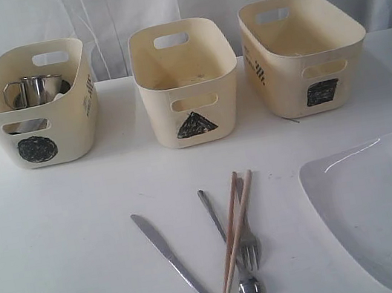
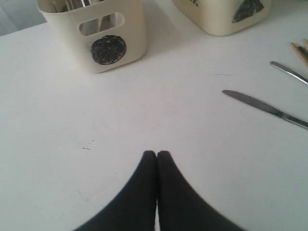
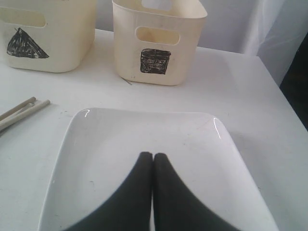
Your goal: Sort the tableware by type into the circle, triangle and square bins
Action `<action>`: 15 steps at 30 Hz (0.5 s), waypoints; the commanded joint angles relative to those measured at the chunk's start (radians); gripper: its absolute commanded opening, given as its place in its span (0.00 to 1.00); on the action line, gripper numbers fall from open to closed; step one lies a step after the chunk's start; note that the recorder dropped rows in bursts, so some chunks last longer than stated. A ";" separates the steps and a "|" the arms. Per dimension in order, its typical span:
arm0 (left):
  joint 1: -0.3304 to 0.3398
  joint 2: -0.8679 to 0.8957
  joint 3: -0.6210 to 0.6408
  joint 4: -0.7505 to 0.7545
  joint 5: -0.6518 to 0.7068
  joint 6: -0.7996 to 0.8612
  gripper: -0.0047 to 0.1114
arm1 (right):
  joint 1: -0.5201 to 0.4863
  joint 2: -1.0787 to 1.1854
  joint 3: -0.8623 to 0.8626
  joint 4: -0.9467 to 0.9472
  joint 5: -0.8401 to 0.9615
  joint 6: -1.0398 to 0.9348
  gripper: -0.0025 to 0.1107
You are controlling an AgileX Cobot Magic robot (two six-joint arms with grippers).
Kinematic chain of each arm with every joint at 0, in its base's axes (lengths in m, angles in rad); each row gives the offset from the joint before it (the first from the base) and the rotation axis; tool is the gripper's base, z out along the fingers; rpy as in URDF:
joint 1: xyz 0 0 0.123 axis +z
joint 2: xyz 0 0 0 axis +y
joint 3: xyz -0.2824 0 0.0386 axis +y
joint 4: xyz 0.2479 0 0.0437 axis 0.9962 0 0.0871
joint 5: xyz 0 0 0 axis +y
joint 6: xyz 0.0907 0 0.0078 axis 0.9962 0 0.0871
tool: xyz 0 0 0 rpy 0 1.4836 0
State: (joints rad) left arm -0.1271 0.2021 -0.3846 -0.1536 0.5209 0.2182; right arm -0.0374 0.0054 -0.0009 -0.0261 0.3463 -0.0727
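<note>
A steel mug (image 1: 37,89) stands inside the circle bin (image 1: 38,105) at the left; the bowls are hidden. The triangle bin (image 1: 186,80) is in the middle and the square bin (image 1: 302,52) at the right. On the table in front lie a knife (image 1: 174,265), a fork (image 1: 247,236), a spoon (image 1: 231,255) and wooden chopsticks (image 1: 235,236) crossing them. A large white squarish plate (image 1: 386,205) sits at the right front. My left gripper (image 2: 156,154) is shut and empty over bare table, left of the knife (image 2: 267,109). Above the plate (image 3: 144,159), my right gripper (image 3: 152,156) is shut and empty.
The white table (image 1: 69,243) ends at a curtain behind the bins. A dark gap (image 3: 296,82) lies past the table's right edge. Neither arm shows in the exterior view.
</note>
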 commanded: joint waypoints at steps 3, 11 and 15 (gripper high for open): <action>0.005 -0.004 0.086 0.318 -0.047 -0.482 0.04 | -0.005 -0.005 0.001 -0.004 -0.004 -0.001 0.02; 0.016 -0.062 0.319 0.656 -0.252 -0.950 0.04 | -0.005 -0.005 0.001 -0.004 -0.004 -0.001 0.02; 0.038 -0.134 0.385 0.656 -0.248 -0.950 0.04 | -0.005 -0.005 0.001 -0.004 -0.004 -0.001 0.02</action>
State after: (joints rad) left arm -0.1038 0.1148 -0.0289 0.4789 0.2807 -0.7056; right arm -0.0374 0.0054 -0.0009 -0.0261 0.3463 -0.0727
